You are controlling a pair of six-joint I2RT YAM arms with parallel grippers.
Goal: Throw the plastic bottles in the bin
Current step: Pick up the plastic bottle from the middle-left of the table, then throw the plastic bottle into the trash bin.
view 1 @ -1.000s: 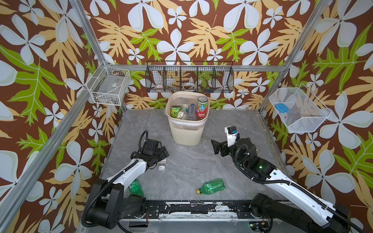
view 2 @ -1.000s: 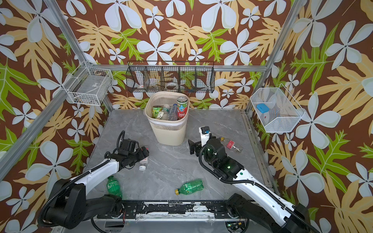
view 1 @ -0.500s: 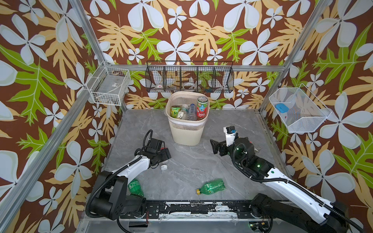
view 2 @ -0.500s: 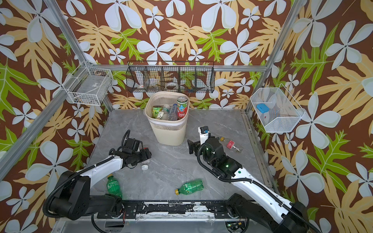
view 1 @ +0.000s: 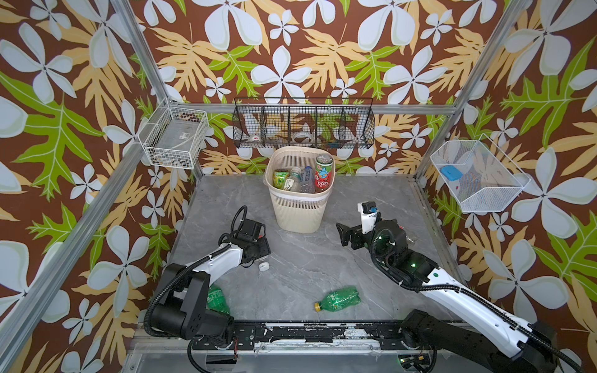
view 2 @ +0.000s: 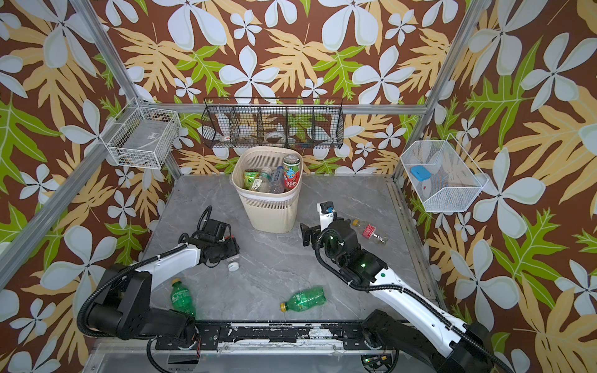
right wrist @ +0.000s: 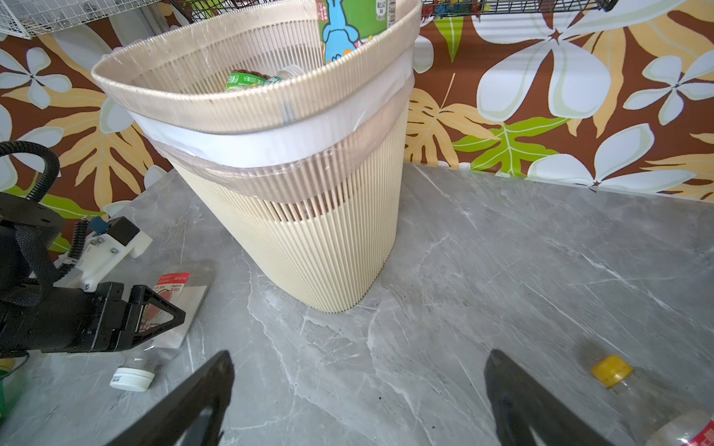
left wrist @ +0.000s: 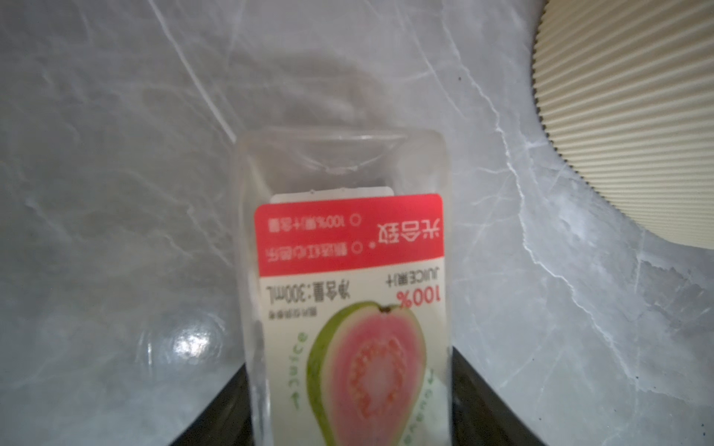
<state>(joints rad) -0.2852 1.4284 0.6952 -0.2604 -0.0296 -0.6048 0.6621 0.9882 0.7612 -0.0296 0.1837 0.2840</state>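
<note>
1. Grasp step in hand: left gripper pinches the juice bottle, which lies on the table near the bin; right gripper hangs spread and empty.
2. You must raise the bottle above the bin rim; carry it over the opening; then part the jaws; judge the thin plastic liable to slip.

Beige slatted bin upright at the back, holding mixed bottles, clear guava juice bottle lying near its base, green bottle lying front centre, second green bottle front left, clear red-labelled bottle lying on the right
</note>
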